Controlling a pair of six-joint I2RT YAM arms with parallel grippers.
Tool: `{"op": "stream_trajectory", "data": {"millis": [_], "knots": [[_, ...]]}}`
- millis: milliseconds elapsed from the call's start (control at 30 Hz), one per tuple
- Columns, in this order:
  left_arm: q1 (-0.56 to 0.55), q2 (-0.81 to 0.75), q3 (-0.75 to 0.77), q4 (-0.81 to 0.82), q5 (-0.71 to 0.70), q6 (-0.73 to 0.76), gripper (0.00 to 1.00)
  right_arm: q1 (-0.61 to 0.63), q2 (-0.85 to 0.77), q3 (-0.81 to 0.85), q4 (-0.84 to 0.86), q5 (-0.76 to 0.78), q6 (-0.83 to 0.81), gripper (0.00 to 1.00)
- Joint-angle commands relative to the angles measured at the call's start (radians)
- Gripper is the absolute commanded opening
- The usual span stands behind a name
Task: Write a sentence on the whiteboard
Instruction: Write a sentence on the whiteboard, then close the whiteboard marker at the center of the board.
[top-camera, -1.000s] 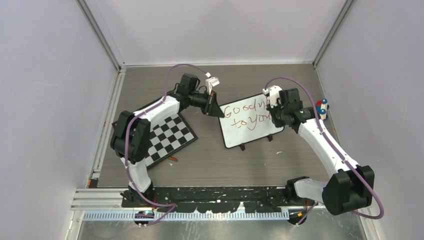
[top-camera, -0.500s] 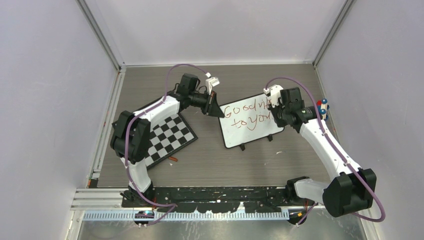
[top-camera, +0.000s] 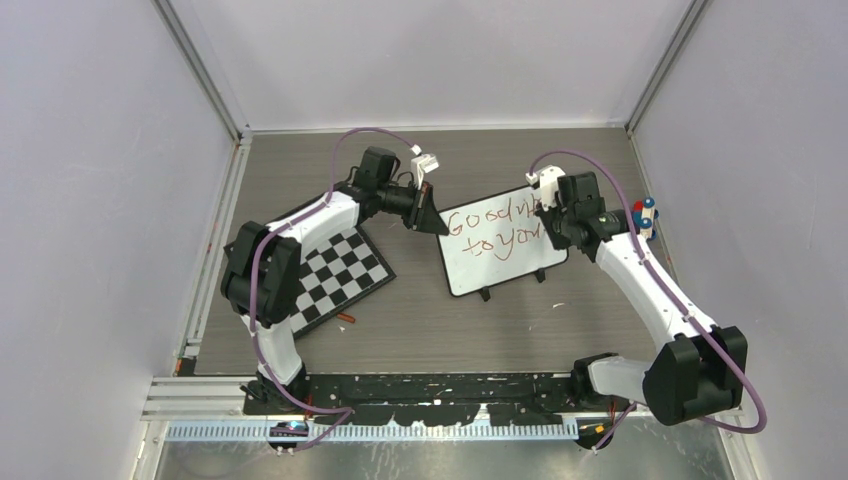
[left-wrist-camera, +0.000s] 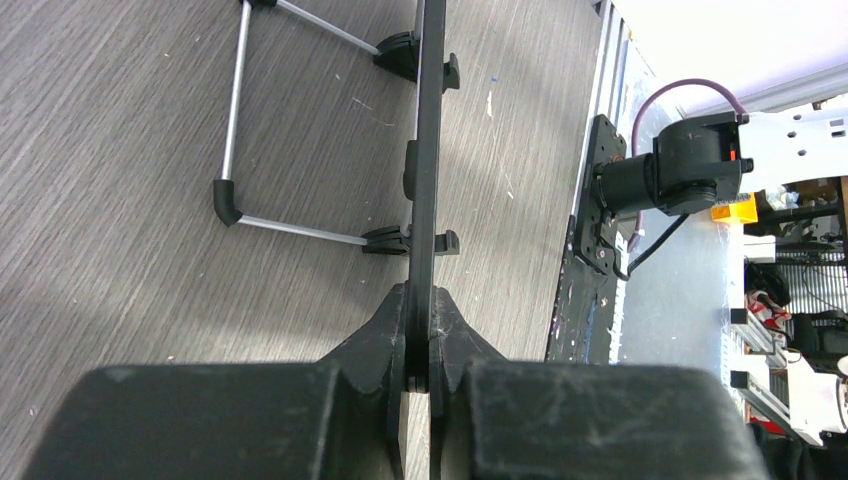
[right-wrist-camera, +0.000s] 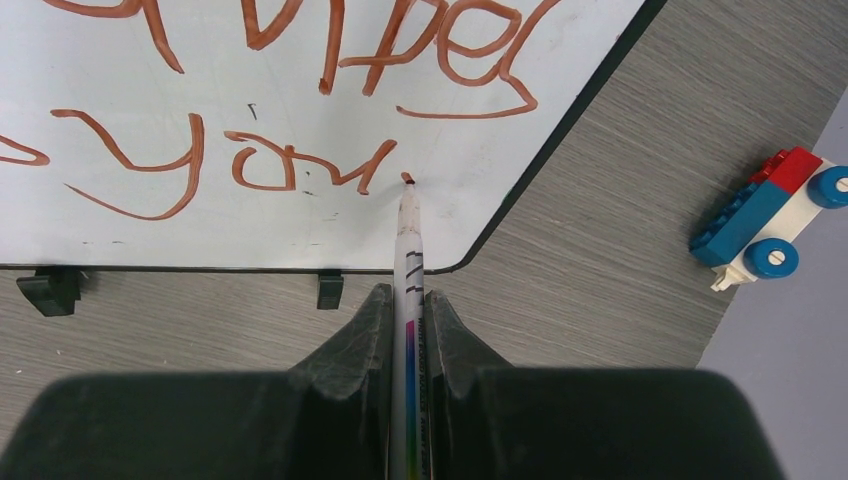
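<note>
Right arm has crept a little since a second ago, wrist nudged toward the upper edge of the top view; left arm hasn't budged. Nearest the wrist cam, the right pincer (right-wrist-camera: 408, 305) is squeezed almost closed around a slim white-barrelled marker (right-wrist-camera: 409, 250), which runs straight up the frame from the fingers. Its red-brown tip sits, touching as far as I can tell, on the white rectangular whiteboard (right-wrist-camera: 90, 70) with the thin black frame. That's just right of the last letter of the red-brown handwritten sentence (right-wrist-camera: 262, 165), near the board's lower right corner. So the board is dead ahead along the marker's axis, and I'd guess only a full stop is left. Further back, the left pincer (left-wrist-camera: 420, 300) is clamped tight on the board's left edge, steadying it.
</note>
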Motion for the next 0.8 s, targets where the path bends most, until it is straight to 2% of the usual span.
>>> {"op": "stream_trajectory", "data": {"millis": [0, 67, 100, 133, 200, 433, 533, 667, 767], "knots": [[0.002, 0.019, 0.022, -0.018, -0.029, 0.020, 0.00, 0.000, -0.020, 0.039, 0.010, -0.008, -0.007, 0.00], [0.002, 0.014, 0.026, -0.025, -0.031, 0.021, 0.05, 0.000, -0.041, 0.068, -0.033, -0.041, -0.007, 0.00], [0.002, 0.010, 0.030, -0.036, -0.031, 0.025, 0.13, 0.000, -0.053, 0.083, -0.055, -0.064, -0.007, 0.00], [0.002, 0.006, 0.036, -0.047, -0.030, 0.030, 0.26, 0.000, -0.068, 0.101, -0.084, -0.109, -0.007, 0.00], [0.002, -0.006, 0.048, -0.066, -0.032, 0.040, 0.43, 0.000, -0.099, 0.141, -0.152, -0.211, -0.012, 0.00], [0.038, -0.109, 0.122, -0.202, -0.029, 0.076, 0.71, 0.001, -0.145, 0.236, -0.281, -0.434, 0.043, 0.00], [0.110, -0.178, 0.140, -0.332, -0.015, 0.143, 0.75, 0.002, -0.147, 0.247, -0.276, -0.500, 0.092, 0.00], [0.252, -0.294, 0.115, -0.618, -0.037, 0.417, 0.75, 0.009, -0.142, 0.213, -0.249, -0.593, 0.142, 0.00], [0.326, -0.380, 0.059, -0.874, -0.114, 0.664, 0.72, 0.013, -0.138, 0.187, -0.231, -0.630, 0.155, 0.00]]}}
